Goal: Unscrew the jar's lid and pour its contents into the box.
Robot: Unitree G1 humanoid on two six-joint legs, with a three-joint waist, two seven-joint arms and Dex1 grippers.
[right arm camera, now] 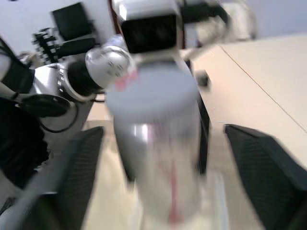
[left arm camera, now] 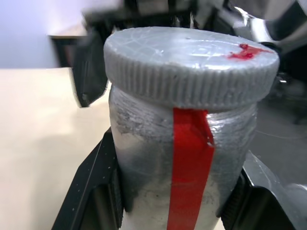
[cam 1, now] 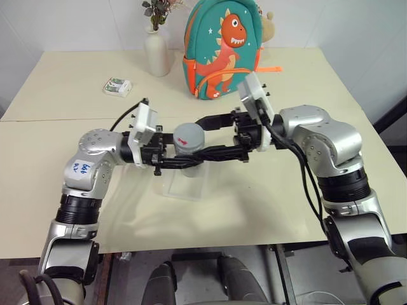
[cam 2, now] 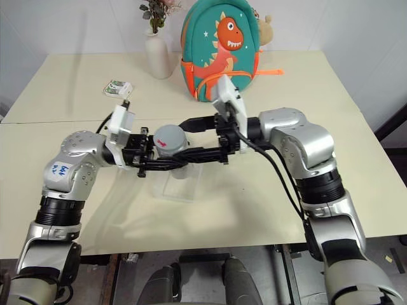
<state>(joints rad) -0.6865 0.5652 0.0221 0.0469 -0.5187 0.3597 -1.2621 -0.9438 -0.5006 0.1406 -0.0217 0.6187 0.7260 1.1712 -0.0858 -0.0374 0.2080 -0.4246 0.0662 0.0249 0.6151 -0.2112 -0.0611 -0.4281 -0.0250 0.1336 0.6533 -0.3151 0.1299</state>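
The jar [cam 1: 189, 151] sits upright in mid-air at the centre of the frame, above the desk [cam 1: 267, 203], with the grey lid [cam 1: 189, 136] still screwed on top. In the left wrist view a red strip runs down the jar's cloudy wall and a small red blot marks the lid. The left gripper [cam 1: 184, 161] comes in from the left of the frame and is clamped around the jar's lower body, one black finger on either side of it. The right gripper [cam 1: 206, 136] comes in from the right, and its fingers [right arm camera: 81, 163] stand wide apart on either side of the jar, clear of the wall and the lid, so it holds nothing. Directly below the jar, the clear box [cam 1: 184, 184] rests on the desk. Whatever the jar holds cannot be made out through its wall.

Both forearms lie roughly level and point toward each other across the middle of the frame, elbows out to the sides. At the upper part of the frame stand a white vase [cam 1: 157, 52], a dinosaur backpack [cam 1: 222, 47] and, further left, a small white-green packet [cam 1: 117, 86].
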